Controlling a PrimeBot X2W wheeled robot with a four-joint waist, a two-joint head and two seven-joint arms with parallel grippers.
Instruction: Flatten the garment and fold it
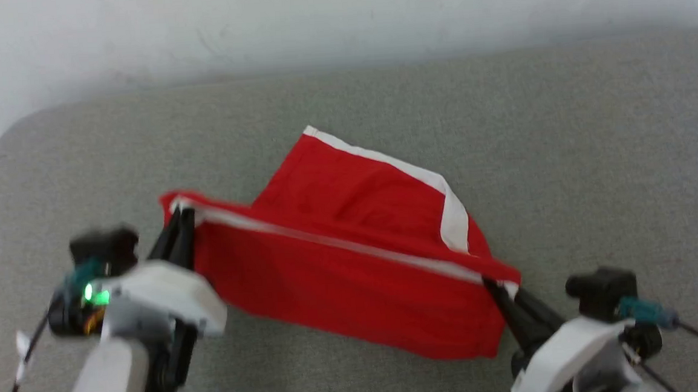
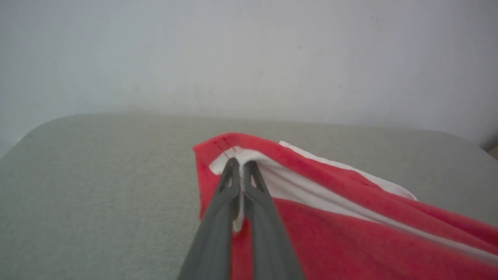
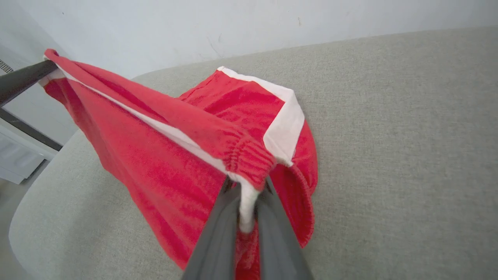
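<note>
Both grippers, left and right, pinch closed on opposite ends of one side stripe of the shorts, stretching them taut, likely to flatten them.

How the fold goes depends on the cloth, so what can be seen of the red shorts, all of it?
The garment is a bright red pair of shorts in thin, soft-looking cloth, with broad white side stripes, white trim and a gathered elastic waistband. The left gripper is shut on the leg hem end of one side stripe, the right gripper on the waistband end, holding it stretched and lifted. The near side hangs below it; one leg lies behind on the grey fabric surface, creased.
</note>
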